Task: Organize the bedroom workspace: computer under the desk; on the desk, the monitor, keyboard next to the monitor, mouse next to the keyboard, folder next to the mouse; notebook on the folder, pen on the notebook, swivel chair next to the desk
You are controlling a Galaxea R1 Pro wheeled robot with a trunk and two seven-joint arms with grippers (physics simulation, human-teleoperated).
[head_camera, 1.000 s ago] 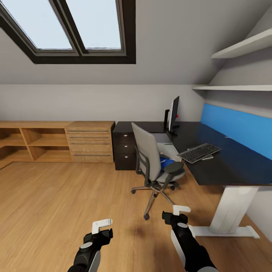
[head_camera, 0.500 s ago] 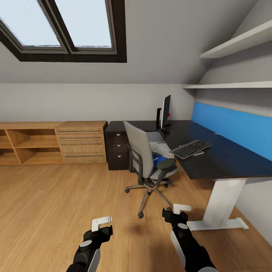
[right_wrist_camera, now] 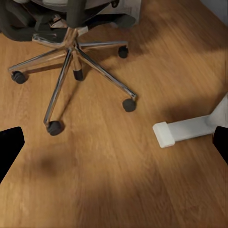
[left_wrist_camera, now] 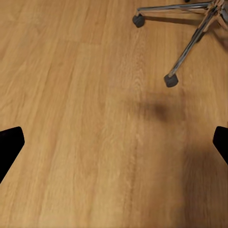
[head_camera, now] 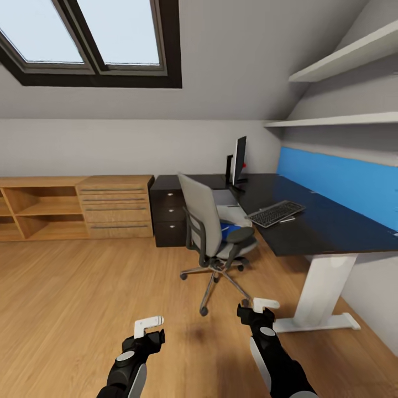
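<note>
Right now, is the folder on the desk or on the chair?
On the chair: the blue folder lies on the swivel chair seat, beside the desk edge, not on its black top.

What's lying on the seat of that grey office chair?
On the swivel chair seat a bright blue folder shows, between the backrest and the near armrest. The backrest and armrest cover most of it, so whether anything else lies there cannot be told.

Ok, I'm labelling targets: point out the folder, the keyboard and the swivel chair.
folder [head_camera: 232, 229], head view, blue corner on the seat.
keyboard [head_camera: 275, 213], head view, middle of the keys.
swivel chair [head_camera: 199, 213], head view, grey backrest.
</note>
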